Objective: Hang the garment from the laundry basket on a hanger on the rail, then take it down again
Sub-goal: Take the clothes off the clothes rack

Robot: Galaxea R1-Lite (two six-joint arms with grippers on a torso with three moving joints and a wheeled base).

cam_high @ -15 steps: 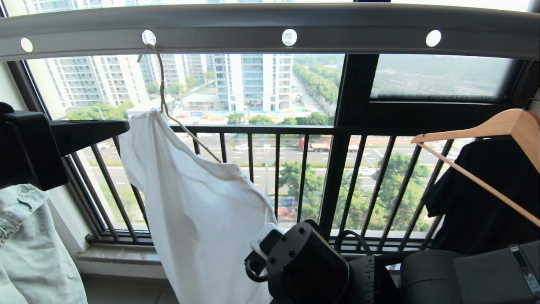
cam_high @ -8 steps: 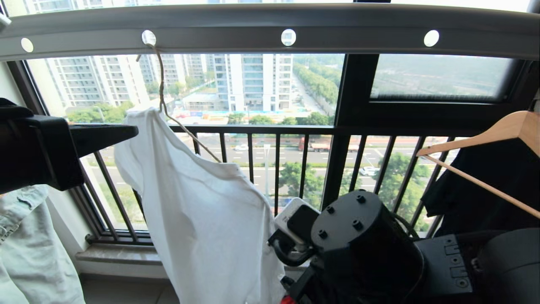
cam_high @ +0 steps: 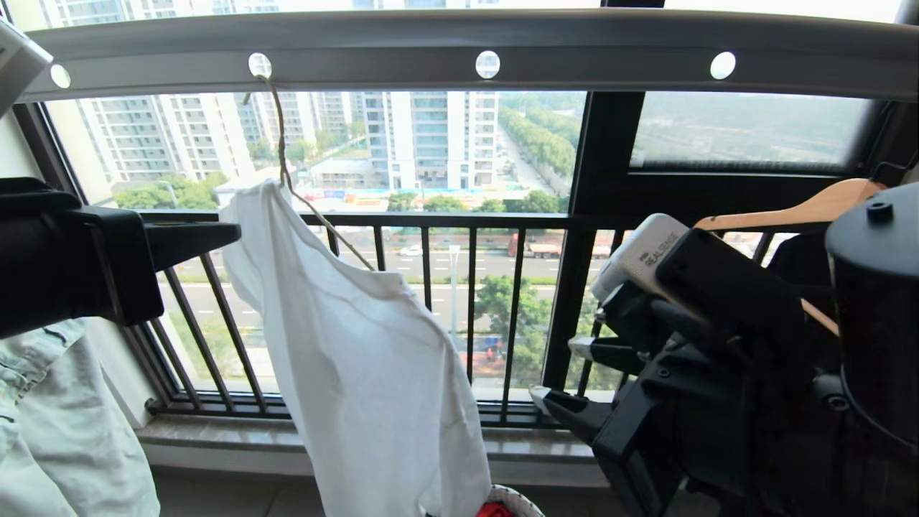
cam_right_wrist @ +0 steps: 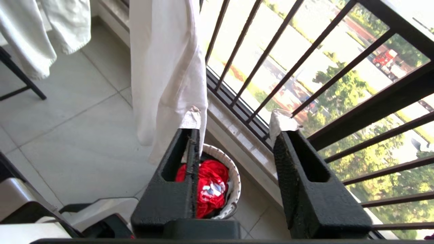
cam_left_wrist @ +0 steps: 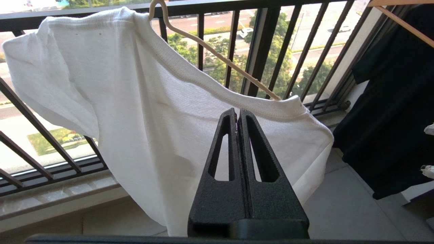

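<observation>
Laundry basket (cam_right_wrist: 234,179) — round, white, woven; we find it on the tiled floor beside the window sill, holding a crumpled red garment (cam_right_wrist: 206,186) with a small pale print. Its rim also shows at the bottom edge of the head view, under the hanging shirt.

White T-shirt (cam_high: 359,359) — soft knit with a ribbed collar. We see it draped lopsidedly on the thin cream hanger (cam_high: 316,215), bunched toward one end with the other rod bare; the hem hangs just above the basket. No chest print shows from these sides. The hanger's hook sits in a round hole of the broad grey metal rail (cam_high: 574,43).

Surroundings: black vertical window bars (cam_high: 474,301) behind the shirt; pale trousers at the left; a light-wood hanger (cam_high: 797,212) carrying a dark garment (cam_left_wrist: 400,101) at the right.

Left gripper (cam_left_wrist: 237,117) — jaws clenched together, empty, pointing at the shirt's collar from near it.

Right gripper (cam_right_wrist: 237,132) — jaws spread, grasping nothing, raised beside the shirt's lower edge above the basket.
</observation>
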